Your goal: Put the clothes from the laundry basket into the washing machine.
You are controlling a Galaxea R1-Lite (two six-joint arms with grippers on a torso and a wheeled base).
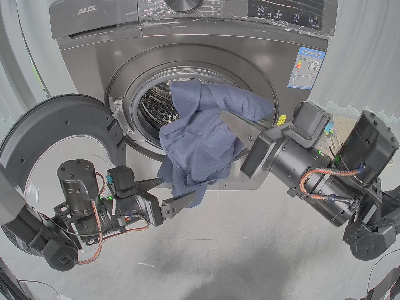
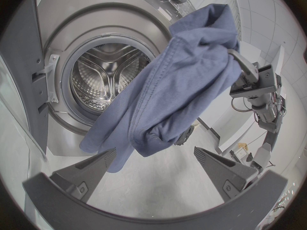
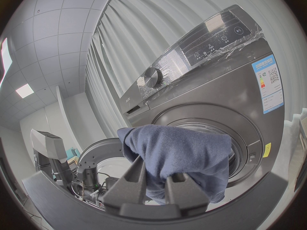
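At the washer's (image 1: pixel 96 67) open mouth, the right gripper (image 3: pixel 158 171) is clenched on a blue garment (image 1: pixel 200 134), its fingers buried in a bunched fold near the top. The cloth hangs in front of the opening rather than inside it. Its upper bulge overlaps the rim at the drum's (image 1: pixel 160 105) edge, while the long lower folds drop past the bottom lip toward the floor. The left gripper (image 2: pixel 153 150) sits below, fingers spread wide and holding nothing. The hem dangles close beside one finger, though I cannot tell whether it touches. The door (image 1: pixel 46 121) stands swung wide to the left. A white perforated thing behind the right arm is probably the basket (image 1: pixel 346 126).

By my judgement the garment is not yet in. The chief risk is letting go too soon: with most of the cloth outside, its weight would likely drag it over the lip and onto the floor. Pushing in from the top alone could leave the tail draped across the seal, where the door would later pinch it. The loose hem could also catch on a left finger or the hinge (image 1: pixel 118 109) if either arm moves sideways.
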